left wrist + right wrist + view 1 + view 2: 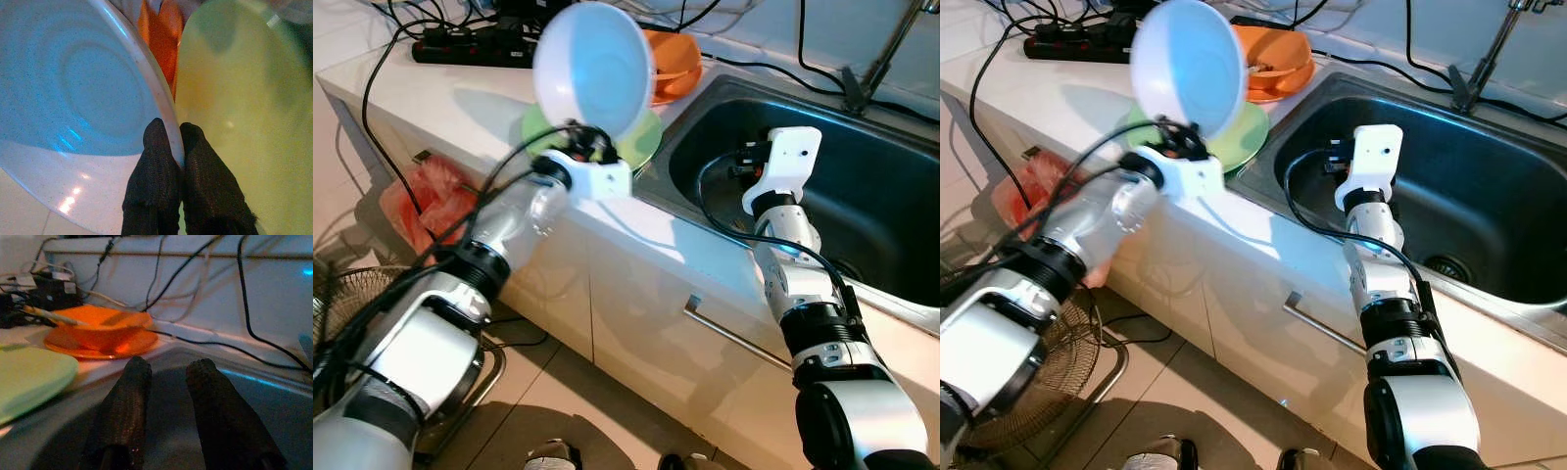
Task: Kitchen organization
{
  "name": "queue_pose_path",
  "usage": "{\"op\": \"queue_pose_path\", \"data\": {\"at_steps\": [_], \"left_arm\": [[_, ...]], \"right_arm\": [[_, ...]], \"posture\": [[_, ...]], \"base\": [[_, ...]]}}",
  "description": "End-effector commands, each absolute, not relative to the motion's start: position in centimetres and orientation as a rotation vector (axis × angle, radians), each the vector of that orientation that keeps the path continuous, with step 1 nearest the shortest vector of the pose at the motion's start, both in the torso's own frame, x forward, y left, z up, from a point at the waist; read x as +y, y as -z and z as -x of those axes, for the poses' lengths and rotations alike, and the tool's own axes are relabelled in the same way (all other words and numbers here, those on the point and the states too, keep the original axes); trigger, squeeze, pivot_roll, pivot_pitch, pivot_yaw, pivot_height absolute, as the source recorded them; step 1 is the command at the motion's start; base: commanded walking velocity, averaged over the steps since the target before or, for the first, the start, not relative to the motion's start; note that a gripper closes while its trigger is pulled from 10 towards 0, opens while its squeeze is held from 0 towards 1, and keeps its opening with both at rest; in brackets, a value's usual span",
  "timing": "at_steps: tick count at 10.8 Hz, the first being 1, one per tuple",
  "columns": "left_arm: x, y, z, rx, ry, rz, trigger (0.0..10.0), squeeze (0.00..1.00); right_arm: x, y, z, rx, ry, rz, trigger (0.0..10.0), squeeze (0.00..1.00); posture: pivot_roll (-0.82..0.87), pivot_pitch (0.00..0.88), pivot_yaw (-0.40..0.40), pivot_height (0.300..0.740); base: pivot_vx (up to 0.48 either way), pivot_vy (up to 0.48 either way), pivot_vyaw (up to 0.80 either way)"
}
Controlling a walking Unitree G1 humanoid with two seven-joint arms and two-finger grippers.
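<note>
Left wrist view had it plainly: the left gripper (176, 147) was pinched tight on the rim of the pale blue bowl (73, 98), one finger inside the lip, one outside. From the head camera the bowl (594, 69) stood tipped nearly on edge, held up off the counter (440, 103) over the green plate (641, 142), with the orange dish (671, 59) just beyond on the far side. A rim pinch like that suited a wide, smooth bowl too broad to span, and my read was that it was being carried toward a stack or the sink (862, 196). Over on the right, the right gripper (166, 382) hung above the sink basin, fingers parted and holding nothing, seemingly waiting. Slippage at the rim looked the main risk.
</note>
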State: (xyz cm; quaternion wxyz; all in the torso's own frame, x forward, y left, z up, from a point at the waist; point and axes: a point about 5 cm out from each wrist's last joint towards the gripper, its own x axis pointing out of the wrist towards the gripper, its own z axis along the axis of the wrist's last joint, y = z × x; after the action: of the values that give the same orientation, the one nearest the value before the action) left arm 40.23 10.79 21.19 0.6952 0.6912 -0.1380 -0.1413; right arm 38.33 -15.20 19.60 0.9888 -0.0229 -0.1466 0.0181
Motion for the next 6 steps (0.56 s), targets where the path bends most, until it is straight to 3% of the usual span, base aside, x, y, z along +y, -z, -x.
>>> {"op": "queue_pose_path", "data": {"at_steps": [1,6], "left_arm": [[10.2,-21.1,-40.1,-0.341,0.339,-1.561,10.0,0.00],[9.7,-22.0,-40.8,-0.336,0.320,-1.617,10.0,0.00]], "right_arm": [[-15.3,-21.2,-38.5,-0.348,-0.059,0.057,10.0,0.00],[-15.3,-25.1,-38.1,-0.433,-0.115,-0.001,10.0,0.00]], "posture": [[0.05,0.000,-0.018,0.740],[0.03,0.000,-0.011,0.740]], "base": [[0.000,0.000,0.00],[0.000,0.000,0.00]]}}
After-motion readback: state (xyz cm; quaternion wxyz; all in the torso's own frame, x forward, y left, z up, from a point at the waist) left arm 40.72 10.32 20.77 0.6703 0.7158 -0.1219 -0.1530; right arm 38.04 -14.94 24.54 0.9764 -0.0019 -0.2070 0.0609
